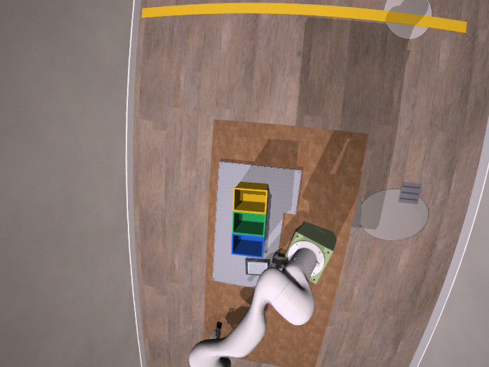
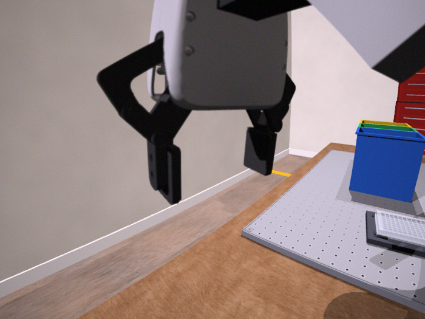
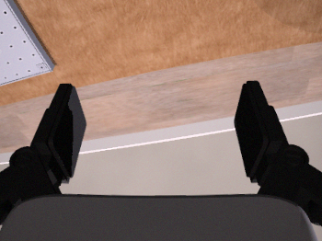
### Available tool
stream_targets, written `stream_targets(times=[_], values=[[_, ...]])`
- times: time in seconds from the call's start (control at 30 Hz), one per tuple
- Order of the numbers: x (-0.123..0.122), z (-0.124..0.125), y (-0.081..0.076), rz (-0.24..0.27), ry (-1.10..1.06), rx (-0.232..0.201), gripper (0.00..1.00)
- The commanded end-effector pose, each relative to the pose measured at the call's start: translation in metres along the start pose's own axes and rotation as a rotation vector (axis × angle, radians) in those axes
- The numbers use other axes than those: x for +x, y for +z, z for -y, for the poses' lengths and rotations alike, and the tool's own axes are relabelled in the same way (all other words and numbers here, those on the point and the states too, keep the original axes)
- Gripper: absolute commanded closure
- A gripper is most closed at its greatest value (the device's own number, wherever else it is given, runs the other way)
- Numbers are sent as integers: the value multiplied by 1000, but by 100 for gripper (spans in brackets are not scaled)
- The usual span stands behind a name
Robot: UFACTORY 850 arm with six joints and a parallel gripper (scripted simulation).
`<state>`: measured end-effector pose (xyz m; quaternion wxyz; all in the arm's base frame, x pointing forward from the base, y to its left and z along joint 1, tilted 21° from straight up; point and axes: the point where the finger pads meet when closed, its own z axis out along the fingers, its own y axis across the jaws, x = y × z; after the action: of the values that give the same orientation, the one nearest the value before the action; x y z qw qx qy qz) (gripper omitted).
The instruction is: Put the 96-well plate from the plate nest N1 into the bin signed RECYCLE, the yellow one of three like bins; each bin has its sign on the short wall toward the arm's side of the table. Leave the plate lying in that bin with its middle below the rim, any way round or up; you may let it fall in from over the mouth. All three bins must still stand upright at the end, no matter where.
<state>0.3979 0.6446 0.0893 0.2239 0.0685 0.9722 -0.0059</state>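
Bins yellow (image 1: pixel 249 199), green (image 1: pixel 249 223), blue (image 2: pixel 386 165); plate (image 2: pixel 400 226) white, gridded; breadboard (image 2: pixel 311 223) grey, dotted; table (image 2: pixel 219 280) brown.
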Motion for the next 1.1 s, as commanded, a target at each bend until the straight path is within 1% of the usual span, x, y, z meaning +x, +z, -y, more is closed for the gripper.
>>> stream_targets(times=[0.0,0.07,0.13,0.4,0.53,0.6,0.67,1.03,1.07], values=[[0,12,-3,35,126,-20,0],[0,21,-4,39,192,-21,0],[0,21,-4,40,222,-21,0],[2,42,-7,48,415,-24,0],[2,47,-8,49,448,-25,0],[3,56,-9,50,514,-27,0],[3,56,-9,51,543,-28,0],[8,87,-13,53,797,-35,0],[8,87,-13,53,797,-35,0]])
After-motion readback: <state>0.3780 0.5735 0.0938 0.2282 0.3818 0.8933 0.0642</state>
